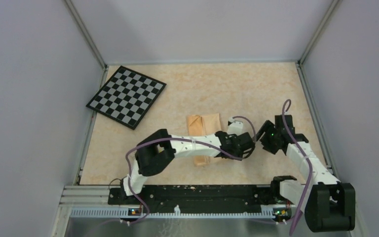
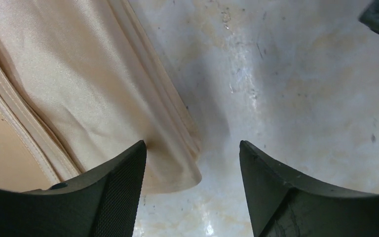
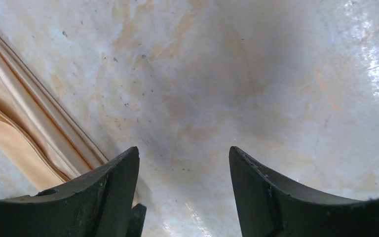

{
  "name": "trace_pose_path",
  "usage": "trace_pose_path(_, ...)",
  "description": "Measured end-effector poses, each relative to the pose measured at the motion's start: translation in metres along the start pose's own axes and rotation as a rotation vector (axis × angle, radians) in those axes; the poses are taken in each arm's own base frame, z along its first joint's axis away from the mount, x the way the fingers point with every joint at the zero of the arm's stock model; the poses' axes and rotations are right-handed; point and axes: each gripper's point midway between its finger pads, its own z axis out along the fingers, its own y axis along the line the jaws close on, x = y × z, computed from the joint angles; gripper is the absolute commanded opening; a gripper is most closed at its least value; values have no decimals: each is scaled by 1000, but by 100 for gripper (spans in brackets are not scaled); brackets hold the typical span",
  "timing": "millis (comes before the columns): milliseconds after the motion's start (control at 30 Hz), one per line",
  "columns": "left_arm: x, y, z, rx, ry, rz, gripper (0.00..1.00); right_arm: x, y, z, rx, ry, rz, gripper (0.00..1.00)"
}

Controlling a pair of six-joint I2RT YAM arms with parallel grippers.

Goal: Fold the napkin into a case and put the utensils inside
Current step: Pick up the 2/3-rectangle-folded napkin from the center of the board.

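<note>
1. Surveying from the top external view:
   - The napkin (image 1: 205,122) lies mid-bench as a narrow folded rectangle, running away from the arm bases, with the left arm (image 1: 187,143) crossing over its middle.
   - Left jaws and right jaws sit close together just off its right long edge.
   - No utensils are in view.
   - Judged step: the fold looks finished or nearly so, and loading has not begun.
   - The bench (image 1: 237,89) has open ground behind and to the right of the napkin. The checkerboard (image 1: 127,96) lies well apart at far left.

2. Left wrist view:
   - The left jaws stand wide and grip nothing.
   - A corner of the napkin (image 2: 79,89) lies below the gap, with its stacked hems running along the right edge beside bare bench (image 2: 301,98).
   - A dark part shows at the upper right corner, probably the other arm.

3. Right wrist view:
   - The right jaws stand wide over bare bench (image 3: 227,74) and hold nothing.
   - The layered edge of the napkin (image 3: 24,128) lies at left, beside the left finger.

4. Next move, as a judgement: find the utensils, then lift one layer at the open end without dragging the stack. The two arms are crowded together, so they need to separate first.
</note>
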Motion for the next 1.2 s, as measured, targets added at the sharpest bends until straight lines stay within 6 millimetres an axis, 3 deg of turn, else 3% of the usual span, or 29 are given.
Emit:
trace_pose_path(167, 11, 2, 19, -154, 9, 11, 68, -2, -6, -3, 37, -14, 1, 62)
trace_pose_path(333, 15, 3, 19, -248, -15, 19, 59, -6, 0, -10, 3, -39, -4, 62)
trace_pose_path(567, 19, 7, 18, -313, -37, 23, 24, -10, 17, -13, -93, -50, -72, 65)
trace_pose_path(633, 21, 14, 17, -326, -39, 32, 19, -5, 27, -10, -157, -20, -101, 74)
trace_pose_path(667, 23, 17, 15, -328, -40, 36, 17, -2, 33, -8, -199, -1, -119, 83)
trace_pose_path(700, 25, 23, 13, -326, -38, 42, 16, 3, 37, -6, -234, 19, -132, 85)
trace_pose_path(900, 42, 59, -17, -261, -5, 90, 9, 44, 50, 9, -427, 188, -172, 85)
trace_pose_path(1100, 25, 41, -51, -39, -68, 31, 4, 61, 80, 10, -626, 266, -150, 83)
trace_pose_path(1200, 18, 28, -57, 27, -89, 13, 3, 71, 95, 10, -680, 297, -160, 78)
